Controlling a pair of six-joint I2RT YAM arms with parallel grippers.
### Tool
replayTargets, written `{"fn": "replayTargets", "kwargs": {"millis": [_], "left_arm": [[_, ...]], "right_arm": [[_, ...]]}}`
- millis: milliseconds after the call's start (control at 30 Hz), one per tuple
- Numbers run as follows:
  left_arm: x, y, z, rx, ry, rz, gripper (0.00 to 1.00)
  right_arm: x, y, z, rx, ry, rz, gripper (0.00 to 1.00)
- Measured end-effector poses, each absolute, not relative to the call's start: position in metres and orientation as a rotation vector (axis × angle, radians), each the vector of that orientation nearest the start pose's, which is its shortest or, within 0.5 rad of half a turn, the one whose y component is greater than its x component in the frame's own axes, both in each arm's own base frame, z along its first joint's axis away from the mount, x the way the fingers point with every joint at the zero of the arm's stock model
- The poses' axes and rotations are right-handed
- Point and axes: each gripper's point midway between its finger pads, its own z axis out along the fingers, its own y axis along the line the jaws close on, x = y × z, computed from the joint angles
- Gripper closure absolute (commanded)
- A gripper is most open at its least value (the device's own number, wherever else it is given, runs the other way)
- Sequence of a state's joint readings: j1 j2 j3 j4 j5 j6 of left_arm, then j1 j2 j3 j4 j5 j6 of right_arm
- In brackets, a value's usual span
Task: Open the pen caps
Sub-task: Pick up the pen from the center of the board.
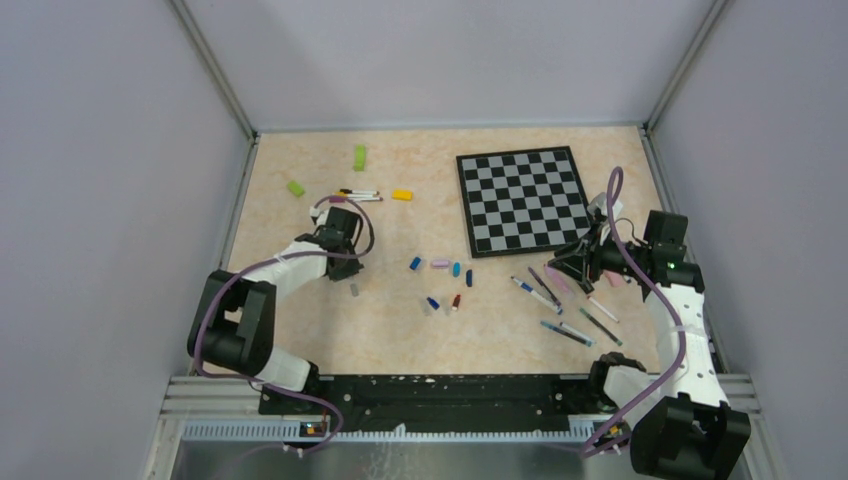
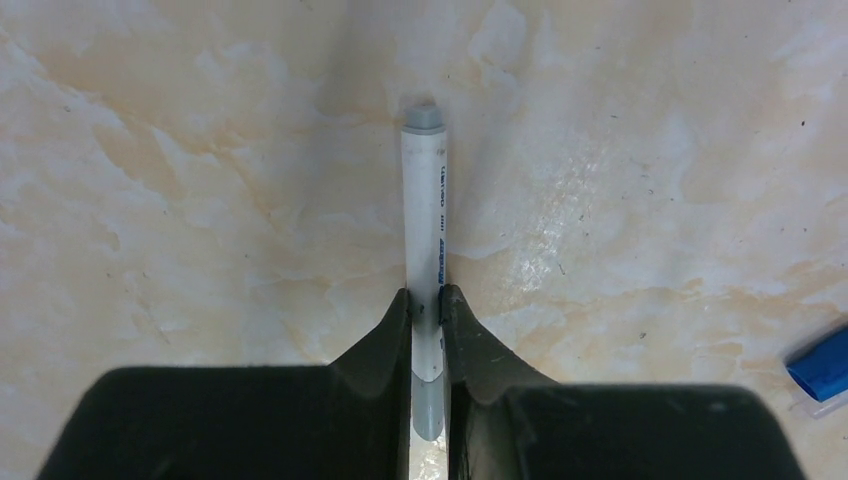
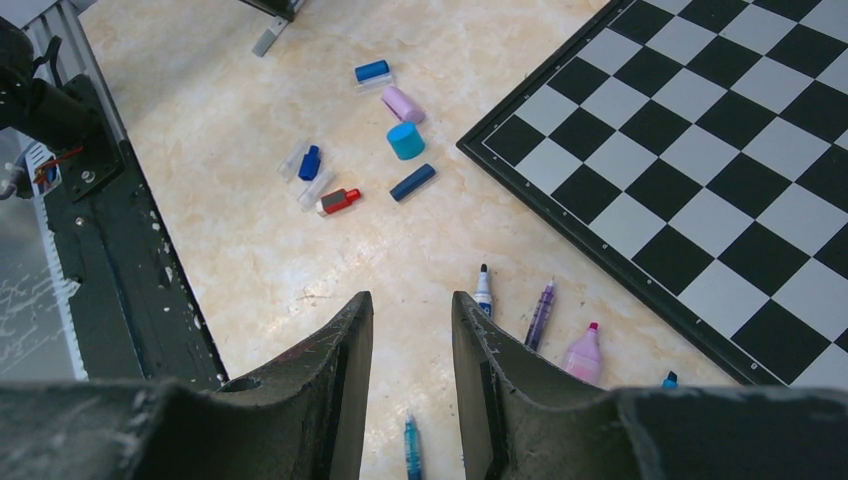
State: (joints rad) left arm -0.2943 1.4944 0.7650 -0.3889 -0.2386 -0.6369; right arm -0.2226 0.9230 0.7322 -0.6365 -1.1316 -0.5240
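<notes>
Left gripper (image 2: 427,300) has its black fingers (image 2: 385,335) pinched nearly together on a slim white-barrelled marker pen (image 2: 424,200) with a grey cap (image 2: 422,117), lying flat on the beige marbled tabletop (image 2: 200,200). Right gripper (image 3: 412,320) stands partly open, empty.

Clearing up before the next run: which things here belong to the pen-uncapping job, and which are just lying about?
Job: white pen gripped by left claw; near pens by the chessboard; far pens; loose caps mid-table.
Lying about: chessboard; two green blocks; yellow block.
</notes>
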Motion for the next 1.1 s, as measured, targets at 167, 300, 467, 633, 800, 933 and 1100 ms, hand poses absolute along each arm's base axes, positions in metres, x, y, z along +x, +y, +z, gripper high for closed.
{"fn": "replayTargets", "kwargs": {"millis": [167, 300, 467, 633, 800, 933, 1100], "left_arm": [[0.293, -0.072, 0.02, -0.472, 2.571, -0.026, 1.0], [0.286, -0.081, 0.023, -0.417, 2.575, -0.114, 1.0], [0.285, -0.095, 0.045, -0.343, 2.521, -0.245, 1.0], [0.293, -0.125, 0.083, -0.216, 2.391, -0.487, 1.0], [0.286, -0.156, 0.103, -0.074, 2.293, -0.721, 1.0], [0.277, -0.183, 0.118, 0.043, 2.201, -0.891, 1.0], [0.259, -0.235, 0.149, 0.223, 2.061, -1.069, 1.0]], "right_arm": [[0.226, 0.104, 0.191, -0.773, 1.82, 0.882, 0.66], [0.221, 0.109, 0.194, -0.798, 1.788, 0.917, 0.66], [0.211, 0.121, 0.194, -0.873, 1.736, 0.979, 0.66], [0.197, 0.14, 0.186, -0.977, 1.712, 1.074, 0.66], [0.188, 0.155, 0.188, -1.049, 1.656, 1.142, 0.66], [0.19, 0.169, 0.194, -1.082, 1.625, 1.2, 0.66], [0.202, 0.191, 0.207, -1.016, 1.66, 1.289, 0.62]]}}
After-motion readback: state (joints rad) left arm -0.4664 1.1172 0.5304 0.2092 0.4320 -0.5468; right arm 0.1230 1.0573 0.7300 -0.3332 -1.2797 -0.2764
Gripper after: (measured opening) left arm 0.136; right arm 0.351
